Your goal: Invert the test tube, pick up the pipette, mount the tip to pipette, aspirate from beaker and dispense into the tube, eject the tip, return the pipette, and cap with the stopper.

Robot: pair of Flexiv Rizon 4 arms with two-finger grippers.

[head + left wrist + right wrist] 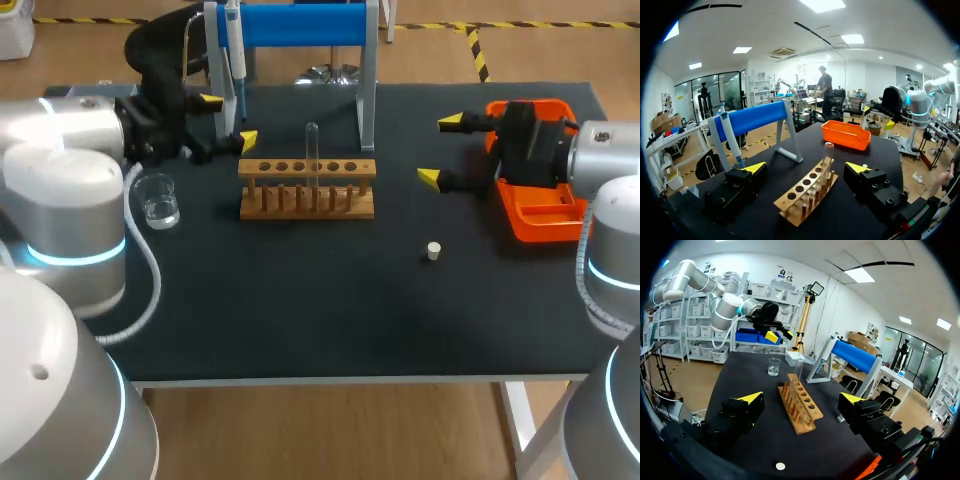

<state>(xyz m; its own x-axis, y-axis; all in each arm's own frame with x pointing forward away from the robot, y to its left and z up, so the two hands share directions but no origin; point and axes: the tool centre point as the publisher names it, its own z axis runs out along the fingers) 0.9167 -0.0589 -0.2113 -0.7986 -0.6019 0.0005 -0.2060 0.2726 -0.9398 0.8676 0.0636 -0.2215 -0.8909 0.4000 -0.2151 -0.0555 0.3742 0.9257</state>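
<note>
A clear test tube (312, 150) stands upright in the wooden rack (306, 188) at the table's middle, its rounded end up. The pipette (233, 60) hangs on the blue stand (300, 24) at the back. A glass beaker (158, 200) with clear liquid sits at the left, and a small white stopper (434, 251) lies to the right of the rack. My left gripper (228, 121) is open, left of the rack and near the pipette. My right gripper (440, 150) is open too, between the rack and the orange tray. Each wrist view faces the rack (807, 192) (800, 404) and tube (827, 160) (798, 371).
An orange tray (540, 205) sits at the right edge, partly behind my right wrist. The stand's legs (366, 100) come down just behind the rack. A grey cable (150, 270) loops over the table at the left.
</note>
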